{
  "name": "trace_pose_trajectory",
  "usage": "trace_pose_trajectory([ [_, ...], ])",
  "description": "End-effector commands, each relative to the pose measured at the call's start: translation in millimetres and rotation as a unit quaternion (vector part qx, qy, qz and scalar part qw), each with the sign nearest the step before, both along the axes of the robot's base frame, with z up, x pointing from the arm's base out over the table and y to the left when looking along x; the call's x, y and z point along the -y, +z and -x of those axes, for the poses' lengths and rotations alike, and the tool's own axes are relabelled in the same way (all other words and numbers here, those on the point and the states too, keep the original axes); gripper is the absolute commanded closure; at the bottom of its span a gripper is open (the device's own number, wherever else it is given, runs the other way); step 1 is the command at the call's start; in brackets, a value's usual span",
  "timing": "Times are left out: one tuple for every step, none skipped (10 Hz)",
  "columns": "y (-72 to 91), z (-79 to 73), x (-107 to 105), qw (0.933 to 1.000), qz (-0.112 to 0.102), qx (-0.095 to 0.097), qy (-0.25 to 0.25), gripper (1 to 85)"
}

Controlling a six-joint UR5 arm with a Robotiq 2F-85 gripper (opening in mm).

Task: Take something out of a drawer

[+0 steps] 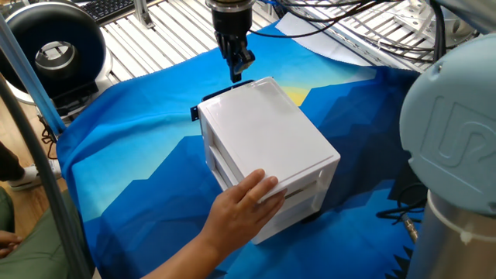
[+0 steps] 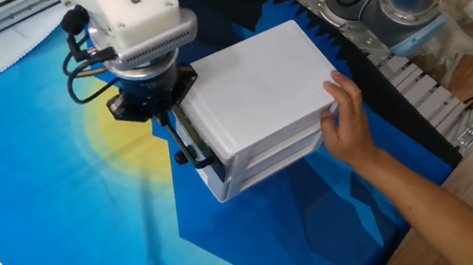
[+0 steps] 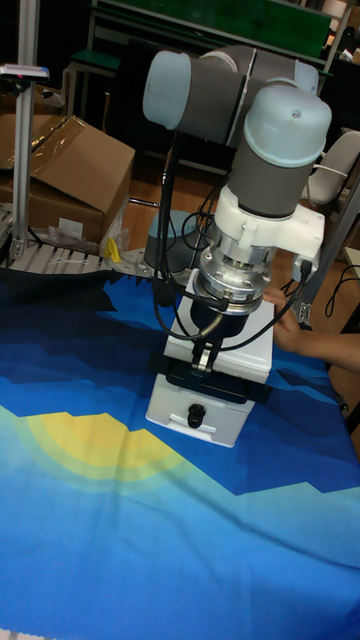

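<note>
The white drawer unit [image 1: 263, 132] [image 2: 265, 79] [image 3: 225, 345] stands on the blue cloth. The drawer is its upper one, showing only as a dark band [image 3: 215, 385] under the lid. My gripper [image 1: 239, 71] [image 2: 140, 107] [image 3: 203, 362] hangs at the unit's front, just off the upper front edge. Its fingers are close together, and I cannot tell whether they touch the handle. The something is hidden; no wooden cube shows in any view.
A person's hand [image 1: 248, 194] [image 2: 346, 122] presses on the unit's rear side. The lower drawer has a black knob [image 3: 195, 413]. A black round device [image 1: 54, 50] sits at the back left. Cables [image 1: 403, 213] lie on the cloth, and a cardboard box [image 3: 60, 175] stands behind the table.
</note>
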State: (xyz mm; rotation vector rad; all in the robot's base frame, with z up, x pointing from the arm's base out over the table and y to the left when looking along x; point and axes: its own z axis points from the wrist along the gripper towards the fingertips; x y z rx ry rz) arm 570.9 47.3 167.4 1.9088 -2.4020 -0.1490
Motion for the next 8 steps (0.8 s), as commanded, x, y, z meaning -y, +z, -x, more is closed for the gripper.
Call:
trace_pose_trajectory([
  [-7.2, 4.4, -10.3, 0.9998, -0.006, 0.007, -0.015, 84.7],
  [-10.2, 3.3, -9.6, 0.9999, -0.007, 0.01, -0.009, 84.7],
  [-12.9, 3.0, -10.7, 0.9999, -0.011, 0.011, -0.007, 84.7],
  [-15.0, 1.4, -12.1, 0.9998, -0.015, 0.013, -0.006, 84.7],
  [-11.9, -2.4, -6.8, 0.9998, -0.011, 0.014, 0.005, 84.7],
  [0.3, 2.5, 2.1, 1.0, 0.006, 0.001, 0.0, 84.7],
  [18.2, 7.3, 8.5, 0.9996, 0.027, -0.008, -0.003, 84.7],
  [33.2, 8.1, 10.7, 0.9992, 0.035, -0.018, 0.002, 84.7],
])
